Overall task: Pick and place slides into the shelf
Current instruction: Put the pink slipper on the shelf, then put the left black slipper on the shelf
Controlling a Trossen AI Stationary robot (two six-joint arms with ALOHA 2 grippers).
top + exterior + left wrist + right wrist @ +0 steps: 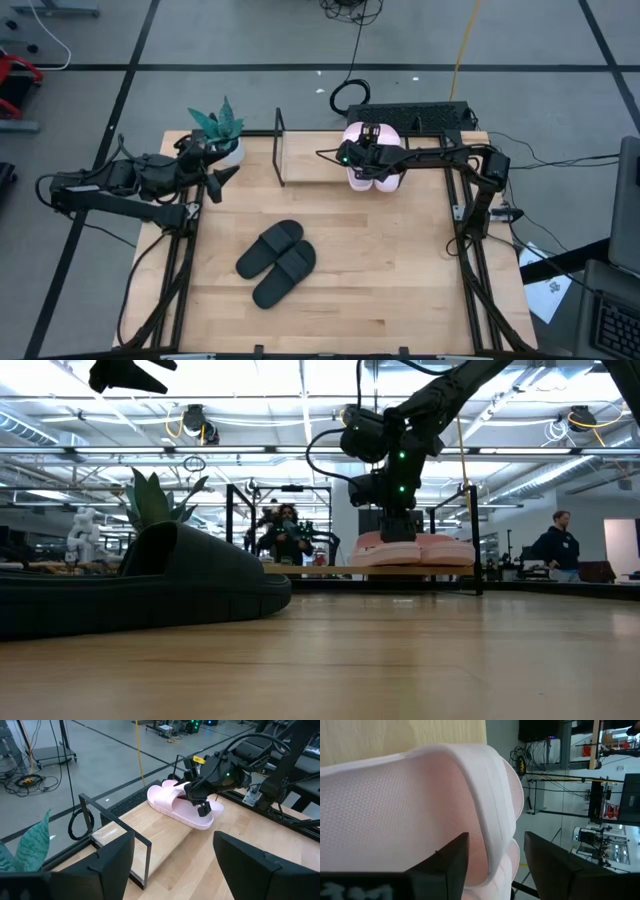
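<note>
**Pink slide's strap could slip the fingers**

The pink pair (375,175) sits on the shelf (310,165) board at its right end. The right end effector (352,156) hangs over it, open, fingers straddling one strap. A shallow bite might drag its twin. The black pair (277,262) waits mid-surface (400,270). The left end effector (213,178), open, idles beside the plant (217,128).
</note>
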